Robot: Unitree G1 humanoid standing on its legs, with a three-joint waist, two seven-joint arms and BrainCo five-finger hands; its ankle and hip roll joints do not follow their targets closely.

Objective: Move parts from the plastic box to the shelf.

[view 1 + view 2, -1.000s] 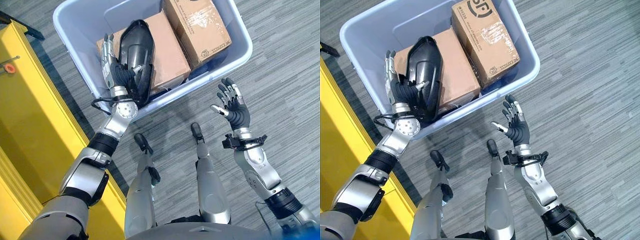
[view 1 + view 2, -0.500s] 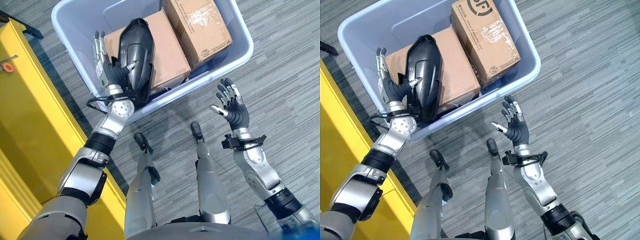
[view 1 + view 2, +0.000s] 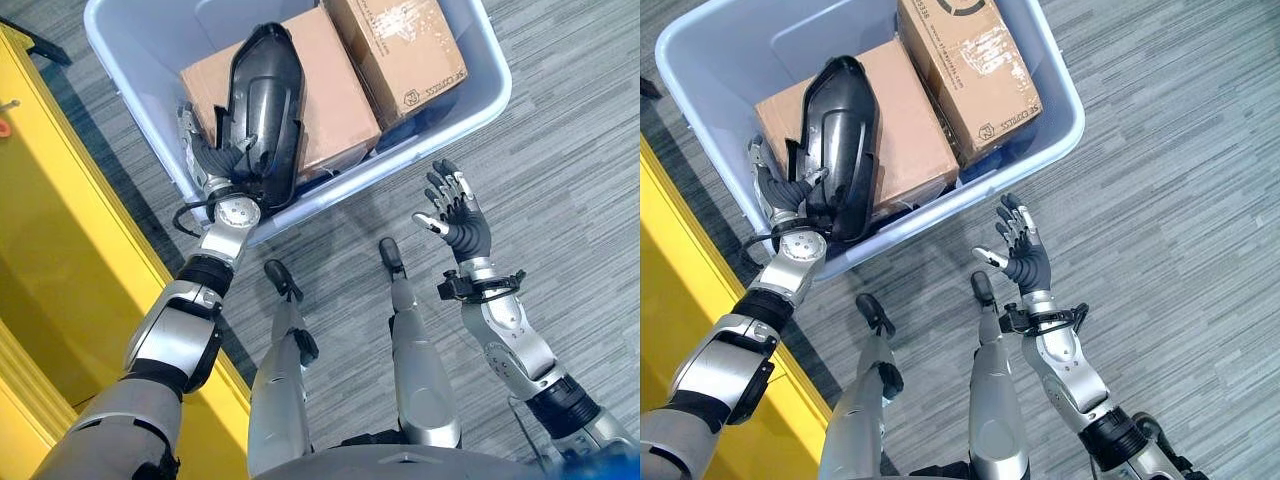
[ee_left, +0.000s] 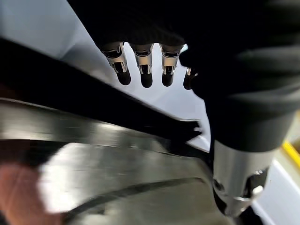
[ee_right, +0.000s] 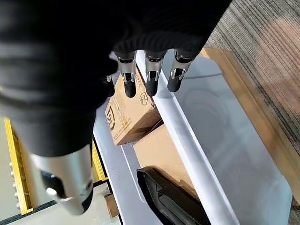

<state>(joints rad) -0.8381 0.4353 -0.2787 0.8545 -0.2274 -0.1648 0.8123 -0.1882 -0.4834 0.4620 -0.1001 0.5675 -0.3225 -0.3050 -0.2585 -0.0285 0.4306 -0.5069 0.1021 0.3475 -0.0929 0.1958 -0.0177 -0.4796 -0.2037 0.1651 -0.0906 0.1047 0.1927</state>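
I am seeing the glossy black curved shell part (image 3: 262, 105) lying on a matte cardboard box (image 3: 330, 95) inside the smooth pale-blue plastic box (image 3: 478, 95). Left hand (image 3: 205, 160) is touching it, fingers straight; right hand (image 3: 455, 210) is hovering splayed wide over grey striped carpet (image 3: 570, 180).

Warehouse-like workroom: grey carpet floor (image 3: 560, 150), yellow shelf (image 3: 70, 260), plastic box (image 3: 470, 95).

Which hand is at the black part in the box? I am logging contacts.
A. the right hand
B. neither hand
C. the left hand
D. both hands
C: the left hand is against the black part inside the plastic box, while the right hand is open above the floor.
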